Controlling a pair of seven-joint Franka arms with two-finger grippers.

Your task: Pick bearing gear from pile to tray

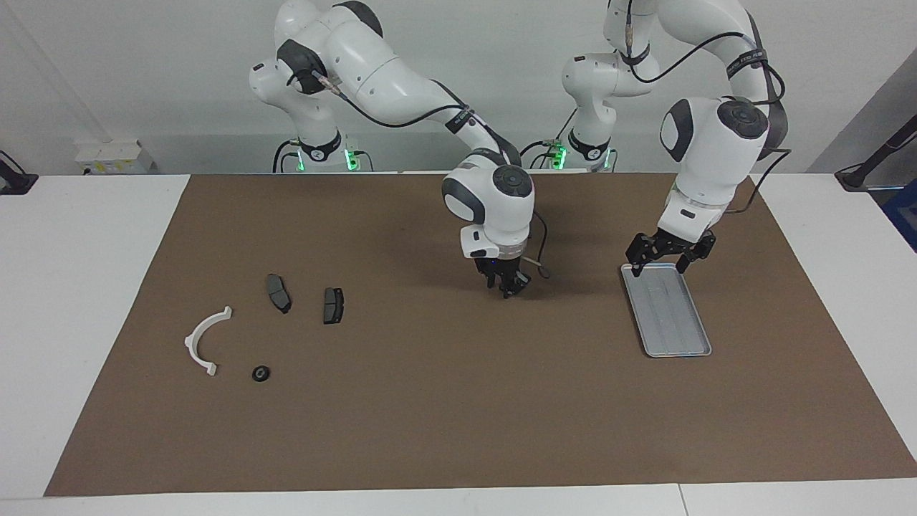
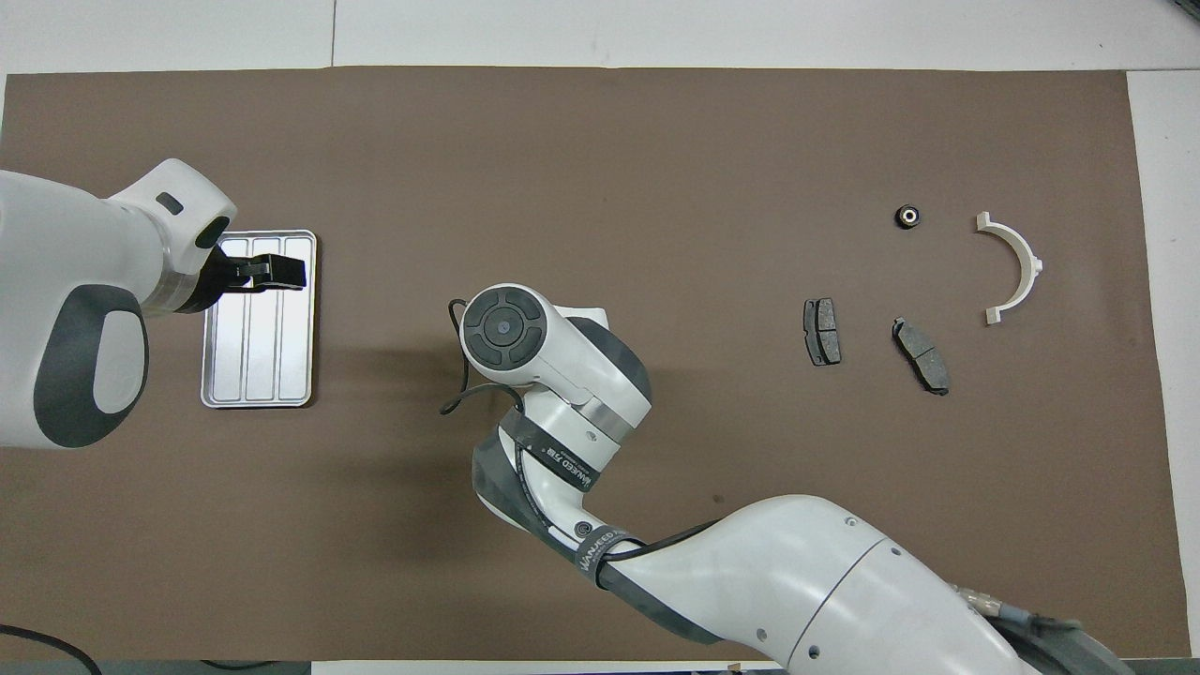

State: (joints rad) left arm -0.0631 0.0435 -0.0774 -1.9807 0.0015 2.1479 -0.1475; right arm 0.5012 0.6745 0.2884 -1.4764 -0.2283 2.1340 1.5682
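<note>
The bearing gear [image 1: 261, 373] [image 2: 907, 217] is a tiny black round piece on the brown mat, beside the white arc [image 1: 204, 340] [image 2: 1017, 267]. Two dark plates [image 1: 278, 293] [image 1: 333, 305] of the pile lie nearer to the robots. The silver tray [image 1: 670, 315] [image 2: 258, 328] sits toward the left arm's end with nothing in it. My left gripper [image 1: 657, 269] [image 2: 267, 272] hangs open over the tray's end away from the robots. My right gripper [image 1: 507, 287] hangs low over the middle of the mat, apart from the pile and the tray. In the overhead view its own wrist hides it.
The brown mat [image 1: 458, 401] covers most of the white table. A loose cable [image 1: 542, 269] dangles beside the right wrist. Bare mat lies between the pile and the tray.
</note>
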